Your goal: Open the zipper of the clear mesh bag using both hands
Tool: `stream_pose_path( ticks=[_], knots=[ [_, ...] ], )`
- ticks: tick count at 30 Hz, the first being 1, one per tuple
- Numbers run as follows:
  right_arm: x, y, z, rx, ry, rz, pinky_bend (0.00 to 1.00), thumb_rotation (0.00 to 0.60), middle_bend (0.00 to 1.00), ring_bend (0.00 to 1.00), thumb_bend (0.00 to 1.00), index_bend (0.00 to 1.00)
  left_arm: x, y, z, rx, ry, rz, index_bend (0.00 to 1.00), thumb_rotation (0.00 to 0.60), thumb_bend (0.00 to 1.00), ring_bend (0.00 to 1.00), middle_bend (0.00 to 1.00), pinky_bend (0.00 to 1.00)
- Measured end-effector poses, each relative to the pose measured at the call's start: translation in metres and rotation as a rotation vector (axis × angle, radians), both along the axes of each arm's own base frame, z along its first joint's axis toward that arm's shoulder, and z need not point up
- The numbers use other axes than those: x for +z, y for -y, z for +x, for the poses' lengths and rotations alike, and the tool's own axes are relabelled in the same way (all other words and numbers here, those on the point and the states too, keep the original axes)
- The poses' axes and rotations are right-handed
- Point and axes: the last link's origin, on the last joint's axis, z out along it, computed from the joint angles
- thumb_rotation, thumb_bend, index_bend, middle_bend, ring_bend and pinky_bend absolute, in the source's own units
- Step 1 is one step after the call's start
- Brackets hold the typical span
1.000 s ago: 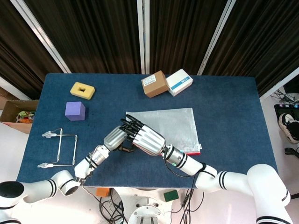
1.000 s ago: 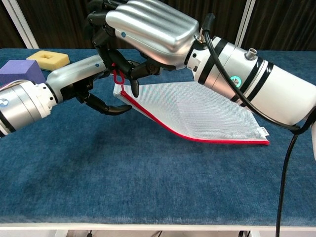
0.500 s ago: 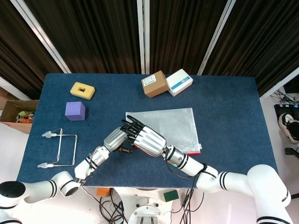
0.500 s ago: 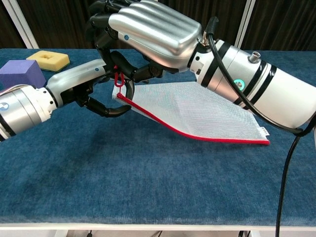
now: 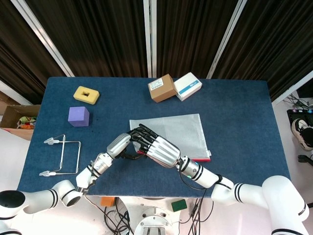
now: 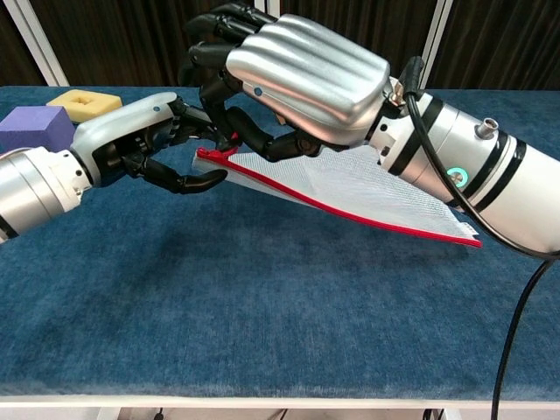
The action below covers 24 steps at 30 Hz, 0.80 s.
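Note:
The clear mesh bag [image 5: 182, 128] with a red zipper edge lies mid-table, its near-left corner raised off the cloth [image 6: 385, 188]. My left hand [image 5: 119, 145] holds that raised corner, fingers on top and thumb beneath it [image 6: 149, 144]. My right hand [image 5: 160, 150] reaches over the bag from the right [image 6: 302, 79]. Its dark fingertips pinch the red zipper pull [image 6: 231, 140] at the bag's left end, right beside the left hand. The hands hide the pull in the head view.
A purple cube [image 5: 78, 116] and a yellow foam block [image 5: 86, 94] sit at the left. A brown box [image 5: 162, 88] and a white-blue box [image 5: 188, 86] stand at the back. A wire frame [image 5: 63, 154] lies near the front-left edge.
The right hand shifted a little right and toward the front edge. The bag's corner now sits higher and flatter, and the red pull no longer dangles below the right hand's fingers.

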Motion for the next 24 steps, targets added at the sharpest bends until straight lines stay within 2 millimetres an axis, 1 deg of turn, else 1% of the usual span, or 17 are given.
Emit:
stream_pose_path(
  ticks=[5,12,24],
  knots=[
    [0.0,-0.005,-0.014,0.004,-0.033,-0.036,0.02,0.6,0.24,0.02,0.26,0.68,0.002,0.0,-0.002,0.037,0.067,-0.044,0.63,0.6,0.51,0.08,0.23,0.15],
    [0.001,-0.008,-0.026,0.01,-0.071,-0.081,0.0,0.6,0.23,0.01,0.26,0.68,0.004,-0.001,-0.003,0.078,0.15,-0.101,0.64,0.6,0.52,0.08,0.23,0.14],
    [0.001,-0.007,-0.032,0.016,-0.08,-0.118,0.0,0.6,0.22,0.0,0.26,0.68,0.005,-0.003,-0.002,0.157,0.302,-0.213,0.64,0.6,0.53,0.08,0.23,0.14]
  ],
)
